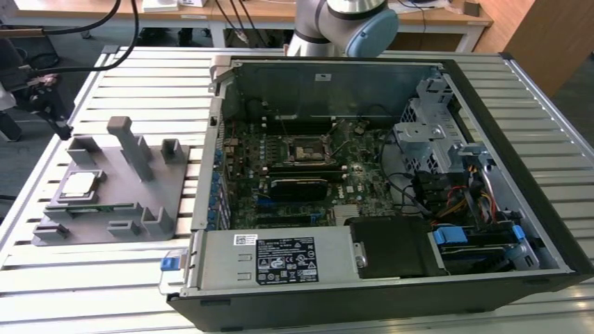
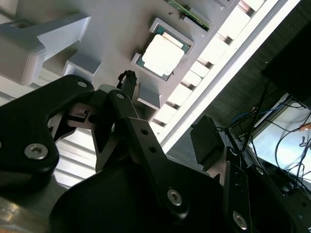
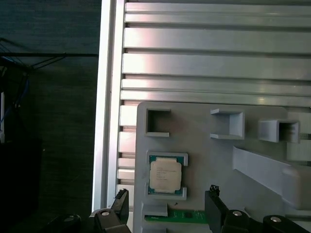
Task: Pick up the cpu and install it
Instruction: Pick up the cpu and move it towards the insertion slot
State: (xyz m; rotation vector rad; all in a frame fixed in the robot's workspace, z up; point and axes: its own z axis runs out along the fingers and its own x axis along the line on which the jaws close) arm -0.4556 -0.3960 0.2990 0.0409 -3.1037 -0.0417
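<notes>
The cpu is a small square chip with a silvery top. It lies flat in a recess of the grey fixture at the exterior view's left. Both wrist views look down on it: the cpu sits framed by pale corner brackets, and the cpu lies beyond the black fingers. My gripper is above the fixture, open, its two fingertips spread wider than the chip, nothing between them. The gripper is apart from the chip. The black motherboard socket sits inside the open computer case.
The fixture carries several upright blocks and a green memory strip beside the chip. It rests on a slatted metal table whose edge runs close by. Cables and drive cages crowd the case's right side.
</notes>
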